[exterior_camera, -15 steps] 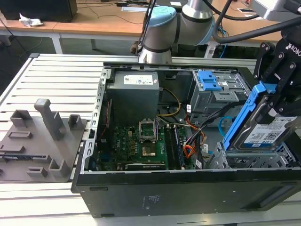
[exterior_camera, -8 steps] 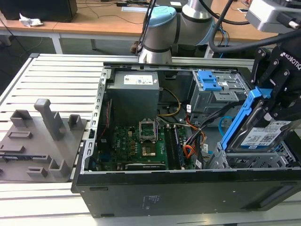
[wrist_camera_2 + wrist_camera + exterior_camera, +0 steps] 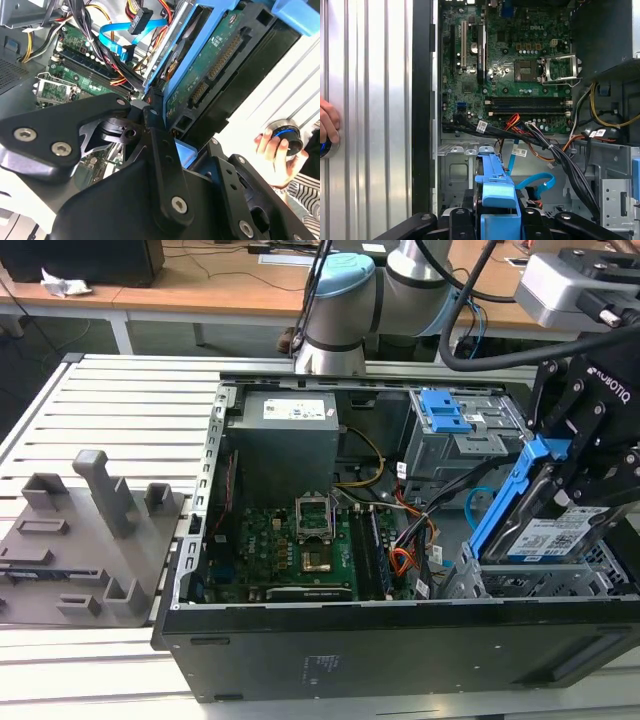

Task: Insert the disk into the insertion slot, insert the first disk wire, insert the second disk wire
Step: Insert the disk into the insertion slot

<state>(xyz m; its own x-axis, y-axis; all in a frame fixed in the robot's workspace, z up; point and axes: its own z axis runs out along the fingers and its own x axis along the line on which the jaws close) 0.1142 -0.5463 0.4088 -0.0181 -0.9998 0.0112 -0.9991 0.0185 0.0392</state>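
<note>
The end effector (image 3: 570, 485) was clamped narrow on the disk (image 3: 553, 535), its black fingers gripping the blue carrier (image 3: 510, 498) that framed the drive. We saw the disk held over the front corner of the open computer case (image 3: 400, 645), on the exterior view's right, directly above the insertion slot (image 3: 545, 582). Its long axis ran steeply tilted: the upper end rose toward the end effector and the lower end dipped to the rim of the slot. We could not tell whether that lower end touched the metal. The labelled face looked toward the exterior camera, while in the second wrist view the green circuit board (image 3: 215, 65) on the opposite face and its row of connectors were exposed.

Inside the case we noted the motherboard (image 3: 520, 70) lying flat on the floor of the case, the power supply (image 3: 285, 435) at the back, and a taller drive cage (image 3: 470, 445) with a blue tab behind the slot. A blue data cable (image 3: 540, 181) looped loose beside the carrier, among a bundle of coloured wires.

The case lay on a slatted metal desk (image 3: 130, 400), with a grey fixture plate (image 3: 70, 530) well apart on the exterior view's left. A person's hand (image 3: 277, 152) rested on a round knob beside the case.
</note>
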